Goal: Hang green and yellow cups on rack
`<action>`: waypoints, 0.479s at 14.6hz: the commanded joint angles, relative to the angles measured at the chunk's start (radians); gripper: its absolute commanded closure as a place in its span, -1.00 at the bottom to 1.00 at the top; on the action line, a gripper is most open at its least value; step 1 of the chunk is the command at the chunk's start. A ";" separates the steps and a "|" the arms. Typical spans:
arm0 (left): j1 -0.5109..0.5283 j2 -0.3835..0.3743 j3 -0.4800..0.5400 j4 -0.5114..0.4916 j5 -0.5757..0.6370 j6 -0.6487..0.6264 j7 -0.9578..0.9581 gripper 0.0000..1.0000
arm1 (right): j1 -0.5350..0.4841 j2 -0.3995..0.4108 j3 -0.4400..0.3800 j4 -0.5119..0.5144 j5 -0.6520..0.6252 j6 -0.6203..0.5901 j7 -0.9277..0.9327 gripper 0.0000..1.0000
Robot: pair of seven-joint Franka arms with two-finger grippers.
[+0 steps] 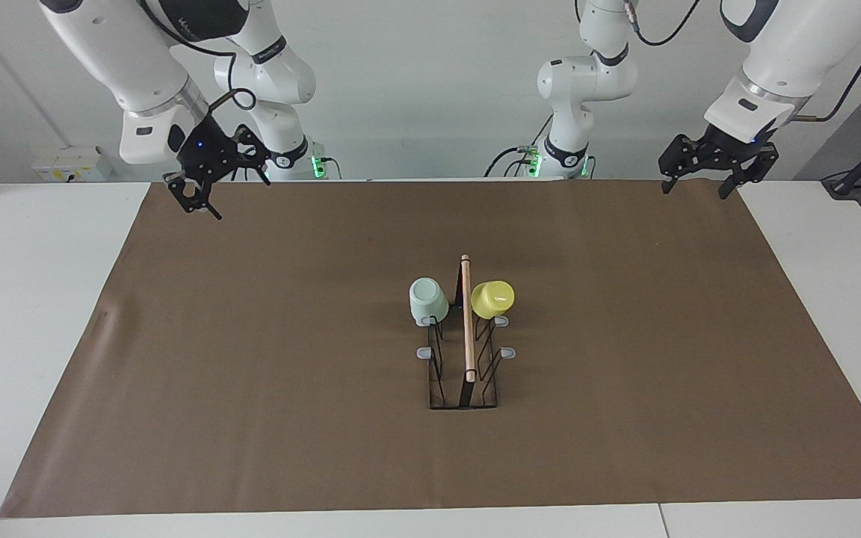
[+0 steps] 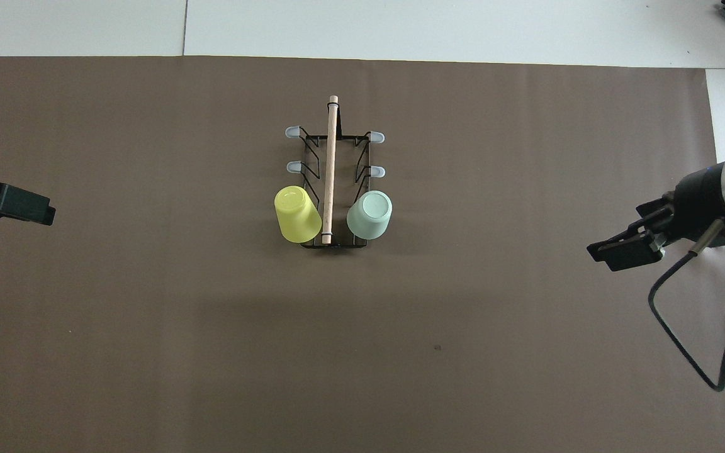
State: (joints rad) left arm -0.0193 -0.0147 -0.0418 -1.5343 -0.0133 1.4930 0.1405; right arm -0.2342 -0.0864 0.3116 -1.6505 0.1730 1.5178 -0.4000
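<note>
Task status: both cups hang mouth-down on the rack [image 1: 464,351], which stands mid-surface on the brown mat [image 1: 251,359]; by this showing nothing is left to hang, and my only remaining work is to park the arms. Entries follow the facing view, from one edge to the other. Item one, my right tool [image 1: 202,196]: raised over the mat's edge at the right arm's end of the surface, pointing down, fingers spread, holding nothing. Item two, green cup [image 1: 427,300]: seated on the prong nearest the robots on the rack's side toward the right arm, base up, slightly tilted. Item three, wooden rod [image 1: 467,321]: runs along the rack's top, between the two cups. Item four, yellow cup [image 1: 492,297]: on the matching prong on the side toward the left arm, tilted outward. The four prongs farther from the robots stand bare. Item five, my left tool [image 1: 701,183]: raised over the mat's edge at the left arm's end, fingers apart, empty, waiting.
</note>
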 commanded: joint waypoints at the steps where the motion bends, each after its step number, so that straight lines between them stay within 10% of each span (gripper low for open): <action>1: 0.015 0.007 -0.001 0.025 -0.025 -0.019 0.022 -1.00 | 0.016 -0.082 0.006 -0.014 -0.067 -0.063 0.267 -1.00; 7: 0.010 0.001 -0.001 0.010 -0.020 -0.002 0.018 -1.00 | -0.051 -0.111 -0.025 -0.026 -0.050 -0.100 0.279 -1.00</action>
State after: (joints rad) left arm -0.0192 -0.0147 -0.0407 -1.5338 -0.0165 1.4938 0.1413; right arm -0.2405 -0.1947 0.2921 -1.6570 0.1224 1.4030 -0.1248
